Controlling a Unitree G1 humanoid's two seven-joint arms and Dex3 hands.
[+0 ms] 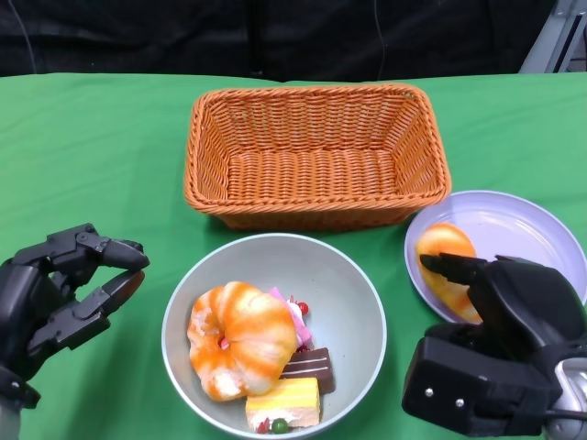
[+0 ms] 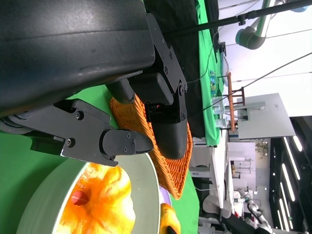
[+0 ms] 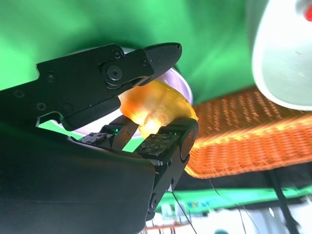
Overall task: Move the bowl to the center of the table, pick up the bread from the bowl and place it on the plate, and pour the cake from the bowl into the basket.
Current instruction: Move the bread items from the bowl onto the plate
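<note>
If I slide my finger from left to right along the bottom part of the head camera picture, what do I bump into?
Left hand → bowl holding bread and cake pieces → right hand, gripping a piece of bread over the plate.

The table is covered with a matt green cloth [image 1: 83, 165], and on it the orange basket [image 1: 316, 156] is woven wickerwork, ribbed and rough, while the pale grey-green bowl [image 1: 353, 302] and the lilac plate [image 1: 514, 229] look smooth and lightly glossy, like plastic or glazed ware. The orange-and-white bread [image 1: 243, 339] in the bowl and the bread piece [image 1: 444, 246] on the plate have a smooth, shiny, somewhat waxy skin, and the cake slices [image 1: 292, 396] beside the bread look soft and matt. Both the left hand [image 1: 55, 298] and the right hand [image 1: 500, 348] are matt black hard plastic with small metal screws
</note>
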